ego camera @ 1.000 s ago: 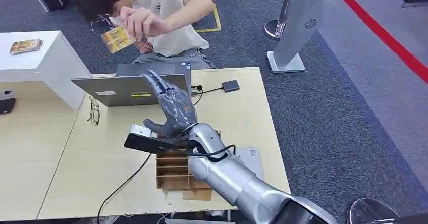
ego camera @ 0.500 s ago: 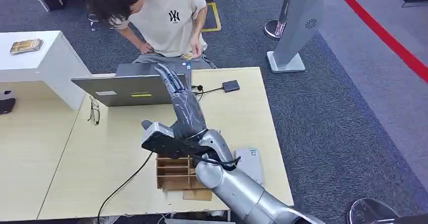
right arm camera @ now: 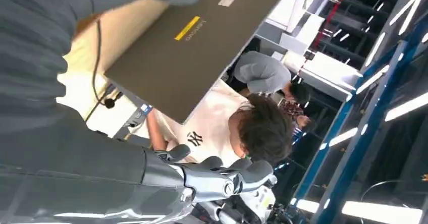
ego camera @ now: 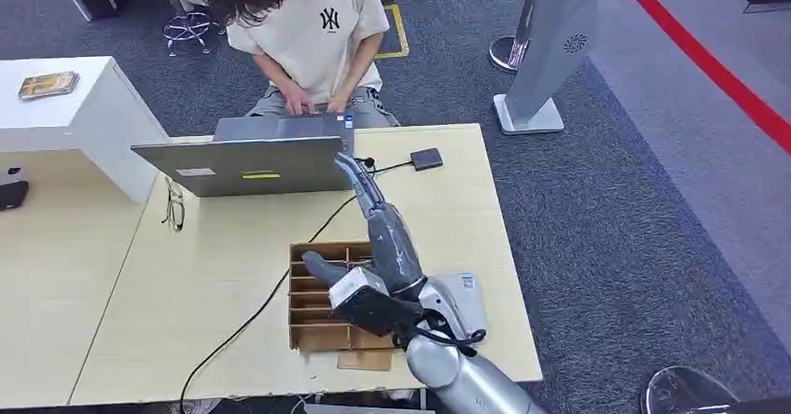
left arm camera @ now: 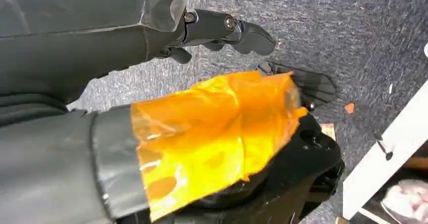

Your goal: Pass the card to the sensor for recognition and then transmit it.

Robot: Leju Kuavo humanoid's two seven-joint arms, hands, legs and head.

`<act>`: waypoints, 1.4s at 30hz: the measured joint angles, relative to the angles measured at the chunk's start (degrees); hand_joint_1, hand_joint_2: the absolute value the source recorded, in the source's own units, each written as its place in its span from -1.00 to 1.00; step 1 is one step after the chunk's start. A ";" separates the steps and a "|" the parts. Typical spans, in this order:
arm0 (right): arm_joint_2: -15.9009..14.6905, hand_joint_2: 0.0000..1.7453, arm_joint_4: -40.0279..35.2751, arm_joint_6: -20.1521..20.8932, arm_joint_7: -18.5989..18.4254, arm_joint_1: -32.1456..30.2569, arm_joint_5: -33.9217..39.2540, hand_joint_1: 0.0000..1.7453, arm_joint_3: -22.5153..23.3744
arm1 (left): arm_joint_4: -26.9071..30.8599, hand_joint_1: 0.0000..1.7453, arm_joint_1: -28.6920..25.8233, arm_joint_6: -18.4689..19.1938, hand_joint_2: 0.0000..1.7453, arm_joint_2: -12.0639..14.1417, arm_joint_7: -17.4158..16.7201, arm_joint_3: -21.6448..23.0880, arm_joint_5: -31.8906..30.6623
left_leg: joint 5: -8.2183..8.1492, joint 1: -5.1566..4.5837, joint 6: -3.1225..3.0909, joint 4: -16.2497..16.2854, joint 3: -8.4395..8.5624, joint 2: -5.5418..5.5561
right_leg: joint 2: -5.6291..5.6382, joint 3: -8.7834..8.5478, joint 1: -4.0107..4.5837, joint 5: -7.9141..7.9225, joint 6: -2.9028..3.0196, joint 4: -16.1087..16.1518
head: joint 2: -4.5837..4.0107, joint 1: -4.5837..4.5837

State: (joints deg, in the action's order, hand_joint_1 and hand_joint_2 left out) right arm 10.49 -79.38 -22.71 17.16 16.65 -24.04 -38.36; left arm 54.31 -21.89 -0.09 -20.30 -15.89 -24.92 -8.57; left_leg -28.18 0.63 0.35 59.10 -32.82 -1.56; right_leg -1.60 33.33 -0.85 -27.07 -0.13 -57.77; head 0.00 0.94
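Right hand: my right hand [ego camera: 387,237] draws back across the middle of the head view from the laptop [ego camera: 242,164]. Its fingers [right arm camera: 227,176] are straight, the thumb stands off to the side, and it holds nothing.
Left hand: my left hand [left arm camera: 217,128] hangs over the carpet with its fingers [left arm camera: 252,35] loosely apart around nothing.
Card: I hold no card. A small gold stack of cards [ego camera: 47,84] lies on the white cabinet [ego camera: 84,106] at upper left, well apart from me.
Tray: the wooden organiser [ego camera: 312,321] sits just under my wrist at lower centre. I cannot tell whether its slots hold a card.
Sensor: probably the grey pad [ego camera: 466,297] beside the organiser or the small black box [ego camera: 426,159] on its cable. I cannot tell which.
Step in hand: I judge that the card has been passed to the person and I am drawing my empty right hand back.
Doing it well: draw my hand back clear of the laptop and the person [ego camera: 308,32] typing.
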 joint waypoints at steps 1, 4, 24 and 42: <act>-0.40 1.00 -0.71 0.38 0.02 -0.69 -0.27 0.98 -0.02 | 0.37 -1.00 -0.26 -0.18 -1.00 0.00 -0.27 0.31 0.42 | 0.00 0.00 0.00 0.00 0.00 -0.01 | 0.01 0.00 0.00 0.00 0.00 0.00 | 0.00 0.02; -1.56 1.00 -2.46 0.70 0.02 -2.32 -1.99 0.68 -0.31 | 1.18 -1.00 -0.69 -0.53 -1.00 0.00 -0.40 0.81 1.05 | 0.00 0.00 0.00 0.00 0.00 0.00 | -0.01 0.00 0.00 0.00 0.00 0.00 | 0.00 0.02; -4.86 1.00 -4.71 -2.46 -6.38 -5.66 -19.41 -0.44 -7.06 | 3.65 -1.00 -2.20 2.14 -1.00 -0.22 -0.92 1.49 1.64 | 0.00 0.00 0.00 0.00 0.01 -0.01 | -0.02 -0.04 0.00 0.00 0.00 -0.01 | 0.00 0.02; -6.14 1.00 1.28 -7.36 -9.99 -1.88 -26.75 0.50 -10.06 | 4.64 -1.00 -2.98 4.83 -1.00 -0.24 -1.44 1.05 -1.31 | 0.01 0.00 0.00 0.00 0.03 0.00 | -0.03 -0.04 0.00 0.01 0.01 -0.01 | 0.00 0.02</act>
State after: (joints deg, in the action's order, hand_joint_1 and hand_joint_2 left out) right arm 4.35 -78.10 -30.07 7.17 14.77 -50.79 -48.41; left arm 58.95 -24.87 4.74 -20.55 -17.33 -23.87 -9.88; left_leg -28.17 0.63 0.35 59.10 -32.80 -1.56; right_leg -1.63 33.28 -0.85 -27.07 -0.13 -57.78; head 0.00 0.96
